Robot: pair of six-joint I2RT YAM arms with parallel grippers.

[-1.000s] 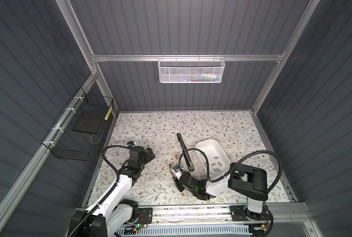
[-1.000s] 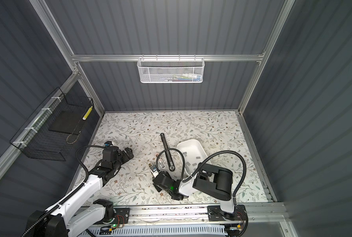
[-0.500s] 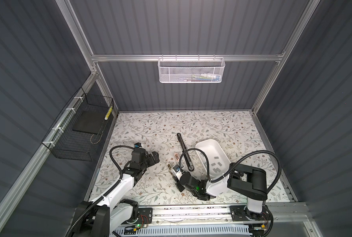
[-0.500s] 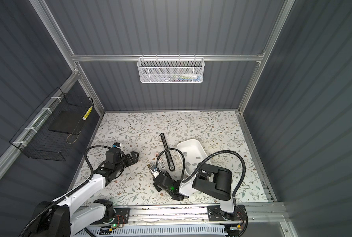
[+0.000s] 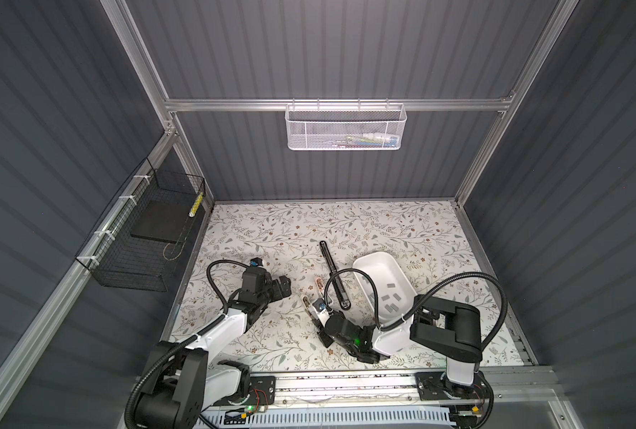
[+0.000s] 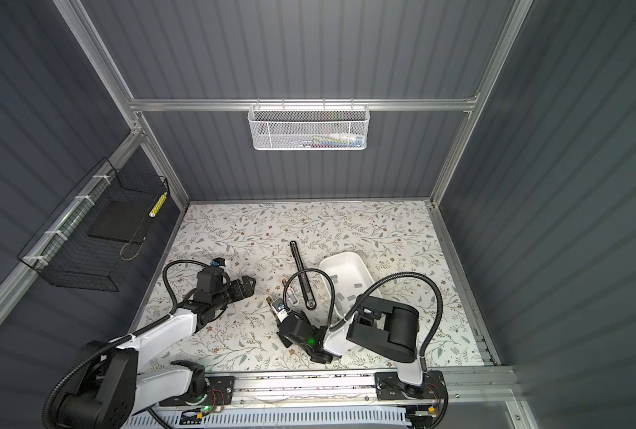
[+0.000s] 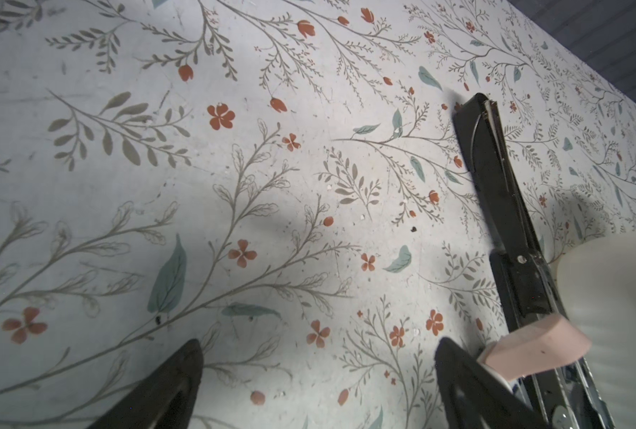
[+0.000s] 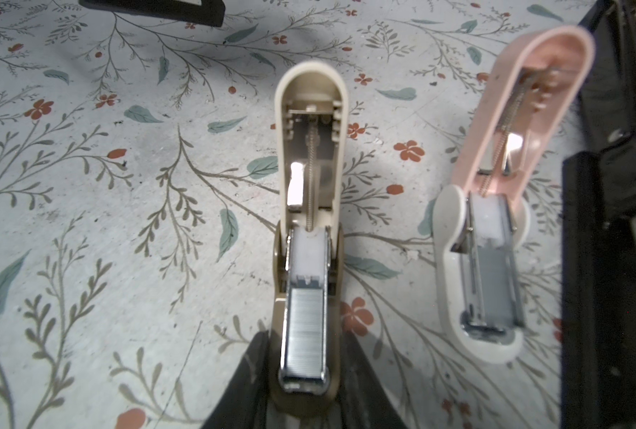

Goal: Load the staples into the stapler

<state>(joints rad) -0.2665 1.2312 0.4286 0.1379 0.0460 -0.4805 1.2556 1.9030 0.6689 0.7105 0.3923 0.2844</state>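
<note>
My right gripper [image 8: 305,371] is shut on the base of a beige stapler [image 8: 311,208] that lies opened flat on the floral table; a strip of staples [image 8: 306,327] sits in its channel. In both top views this stapler [image 5: 308,302] sits at the right gripper [image 5: 316,310], near the table's middle front. Beside it lies an opened pink stapler [image 8: 494,223], also holding staples, then a long black stapler [image 5: 334,275]. More grey staples [image 5: 390,297] lie in the white tray [image 5: 368,263]. My left gripper [image 7: 318,345] is open and empty over bare table, left of the staplers [image 5: 285,288].
A black wire basket [image 5: 142,241] hangs on the left wall and a white mesh basket [image 5: 346,126] on the back wall. The white tray [image 7: 613,297] stands close to the right of the black stapler [image 7: 502,193]. The right arm's cable loops over the black stapler.
My left gripper has moved right across the table toward the staplers, staying open. The right gripper's jaws have narrowed on the beige stapler; that arm has stayed in place.
</note>
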